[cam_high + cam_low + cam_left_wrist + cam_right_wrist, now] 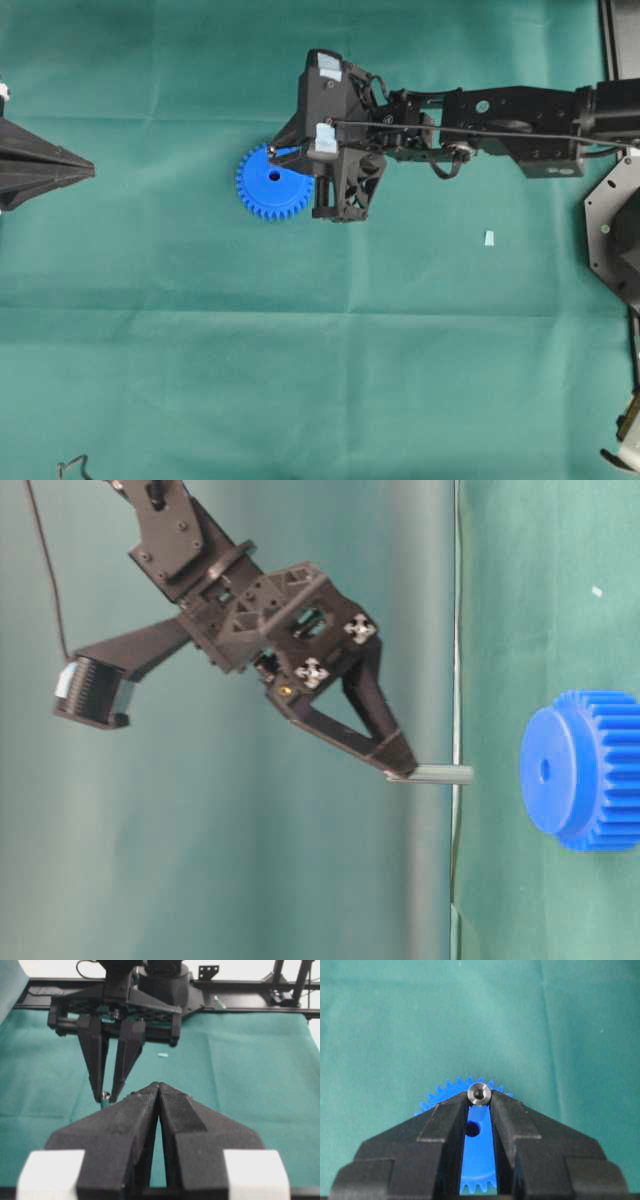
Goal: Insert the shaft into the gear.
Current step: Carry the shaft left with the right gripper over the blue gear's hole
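The blue toothed gear [265, 190] lies flat on the green cloth, left of centre. My right gripper [272, 151] hangs above its far rim, shut on the small grey shaft [479, 1094]. In the right wrist view the shaft's shiny end faces the camera, pinched at the fingertips, with the gear [480, 1155] and its centre hole [472, 1130] below between the fingers. Seen from table level, the shaft [432, 774] points down at the gear [585, 770], well above it. My left gripper [159, 1085] is shut and empty, away at the table's left edge [88, 170].
A small pale-blue scrap [489, 238] lies on the cloth to the right of the gear. Black frame parts [612, 225] stand along the right edge. A thin wire loop [72, 465] sits at the front left corner.
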